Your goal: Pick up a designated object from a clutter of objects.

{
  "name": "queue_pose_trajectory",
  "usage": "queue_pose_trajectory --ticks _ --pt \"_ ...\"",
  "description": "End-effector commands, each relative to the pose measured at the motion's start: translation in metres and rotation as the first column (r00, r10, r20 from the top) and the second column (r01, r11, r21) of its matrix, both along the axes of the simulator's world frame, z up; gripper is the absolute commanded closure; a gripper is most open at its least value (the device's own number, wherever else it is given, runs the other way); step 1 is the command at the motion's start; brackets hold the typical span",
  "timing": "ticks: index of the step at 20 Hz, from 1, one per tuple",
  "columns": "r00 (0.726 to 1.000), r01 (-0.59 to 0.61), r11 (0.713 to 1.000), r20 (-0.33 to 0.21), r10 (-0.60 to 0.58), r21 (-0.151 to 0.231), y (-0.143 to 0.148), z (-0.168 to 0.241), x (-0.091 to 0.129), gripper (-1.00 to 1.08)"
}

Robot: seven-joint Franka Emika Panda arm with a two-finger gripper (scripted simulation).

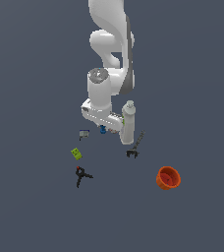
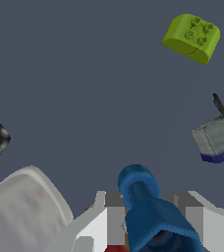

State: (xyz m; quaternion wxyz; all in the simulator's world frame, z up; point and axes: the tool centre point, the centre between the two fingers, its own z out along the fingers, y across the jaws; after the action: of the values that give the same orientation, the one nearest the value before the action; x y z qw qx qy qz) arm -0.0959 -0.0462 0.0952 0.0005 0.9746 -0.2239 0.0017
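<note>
Blue peg (image 2: 142, 197) stands near the middle of the bench, between the fingers of the spread hand (image 2: 148, 206), not yet pinched. Closing off-centre could tip it; the white bottle (image 1: 128, 123) just beside risks a knock.

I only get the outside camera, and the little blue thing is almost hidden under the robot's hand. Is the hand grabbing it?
Observer: In the wrist view the blue piece sits between the two fingers of the end effector. I can't tell if they are squeezing it yet.
Operator: What does the blue thing look like?
Observer: It has a round knob on its far end and a wider body nearer the camera.
Operator: Is that green thing just a flat box?
Observer: No, the green block has round studs on top, like a toy brick.
Operator: And the grey block?
Observer: The grey block has a dark blue strip along its lower edge.
</note>
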Motion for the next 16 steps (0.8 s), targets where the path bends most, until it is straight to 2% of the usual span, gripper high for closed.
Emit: queue_pose_trajectory --ticks 1,16 --pt "1.0 0.0 1.0 0.0 0.0 -0.001 0.002 0.017 0.01 1.08" --pt "1.0 0.0 1.0 -0.001 0.0 -0.002 0.021 0.139 0.082 1.08"
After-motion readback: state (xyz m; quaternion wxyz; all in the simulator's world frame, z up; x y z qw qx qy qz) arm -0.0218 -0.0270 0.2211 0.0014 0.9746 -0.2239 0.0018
